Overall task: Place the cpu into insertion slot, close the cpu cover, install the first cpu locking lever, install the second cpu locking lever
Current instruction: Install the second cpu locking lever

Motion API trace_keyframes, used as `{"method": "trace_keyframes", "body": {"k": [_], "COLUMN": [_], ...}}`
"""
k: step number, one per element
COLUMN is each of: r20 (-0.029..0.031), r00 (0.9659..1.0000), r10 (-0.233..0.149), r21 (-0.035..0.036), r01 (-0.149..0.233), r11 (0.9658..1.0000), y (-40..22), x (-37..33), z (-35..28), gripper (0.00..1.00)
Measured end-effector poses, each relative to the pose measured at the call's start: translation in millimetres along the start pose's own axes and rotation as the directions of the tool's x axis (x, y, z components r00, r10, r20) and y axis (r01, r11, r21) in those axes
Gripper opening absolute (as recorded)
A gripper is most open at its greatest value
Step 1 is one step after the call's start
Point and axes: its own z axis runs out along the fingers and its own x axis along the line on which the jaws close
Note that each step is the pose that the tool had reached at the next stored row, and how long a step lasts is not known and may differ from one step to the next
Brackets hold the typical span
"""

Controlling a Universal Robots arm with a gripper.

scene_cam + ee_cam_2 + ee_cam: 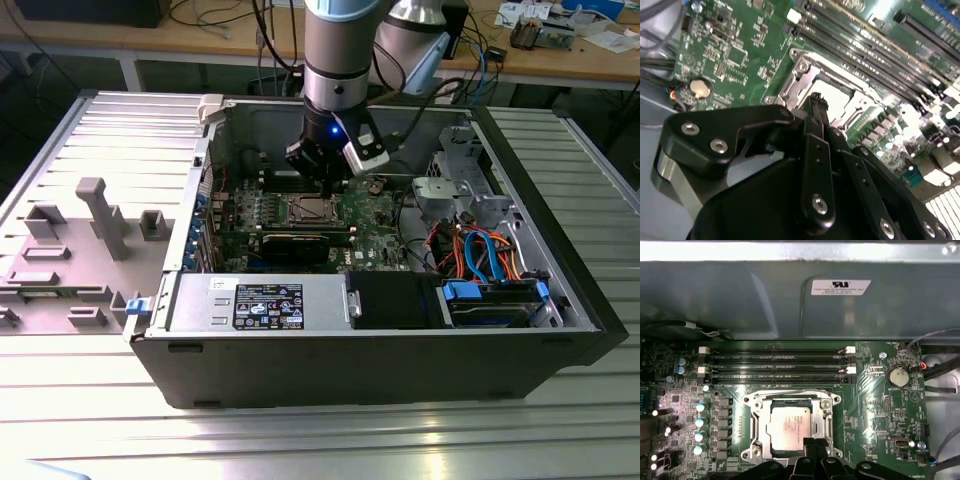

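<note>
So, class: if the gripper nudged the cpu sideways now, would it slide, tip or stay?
Probably stay: the cpu lies flat inside the insertion slot, whose metal rim surrounds it. It looks thin, stiff and unlikely to tip. The gripper hovers at its edge.

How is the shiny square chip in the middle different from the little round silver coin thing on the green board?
The cpu is square; the coin battery is round. The cpu is larger, the battery smaller. The cpu sits inside the cpu cover, a silver frame around it, while the battery sits in a dark round holder, apart on the green board. The gripper is at the cpu's edge, away from the battery. Both are flat, silvery and face up.
</note>
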Motion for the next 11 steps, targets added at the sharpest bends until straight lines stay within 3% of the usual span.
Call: {"method": "trace_keyframes", "body": {"k": [3,9,11], "r20": [-0.0001,-0.0001,0.0], "r00": [1.0,1.0,1.0], "r10": [0.0,0.0,0.001], "r21": [-0.0021,-0.011,-0.0111], "r01": [0.0,0.0,-0.001], "r11": [1.0,0.9999,0.9999], "y": [-5.0,-25.1,-26.4], "x": [0.1,0.8,0.9], "z": [-0.8,-2.5,-2.7], "gripper": [0.11,0.11,0.11]}}
